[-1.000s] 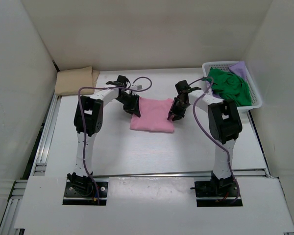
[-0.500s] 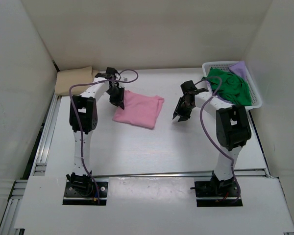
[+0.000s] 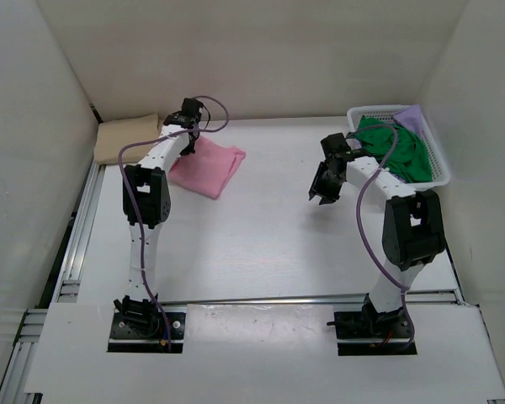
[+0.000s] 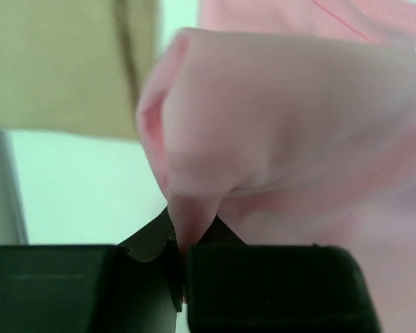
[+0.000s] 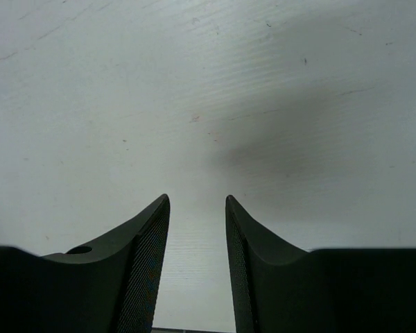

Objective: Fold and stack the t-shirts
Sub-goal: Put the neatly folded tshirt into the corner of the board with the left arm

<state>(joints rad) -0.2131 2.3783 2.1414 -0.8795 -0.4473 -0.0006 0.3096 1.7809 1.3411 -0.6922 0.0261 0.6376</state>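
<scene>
The folded pink t-shirt (image 3: pixel 206 167) lies at the back left of the table, next to the folded tan t-shirt (image 3: pixel 128 139). My left gripper (image 3: pixel 188 145) is shut on the pink shirt's left edge; in the left wrist view the pink cloth (image 4: pixel 284 118) is pinched between the jaws, with the tan shirt (image 4: pixel 55 62) just beyond. My right gripper (image 3: pixel 322 192) is open and empty above bare table (image 5: pixel 208 104). The green t-shirt (image 3: pixel 391 147) and the purple t-shirt (image 3: pixel 411 116) lie crumpled in the white basket (image 3: pixel 442 164).
White walls enclose the table on three sides. The white mesh basket stands at the back right corner. Metal rails run along the table's left and near edges.
My left gripper has dragged the pink shirt from the table's middle to the back left, up beside the tan shirt. My right gripper has let go of it and drawn back to the right.
</scene>
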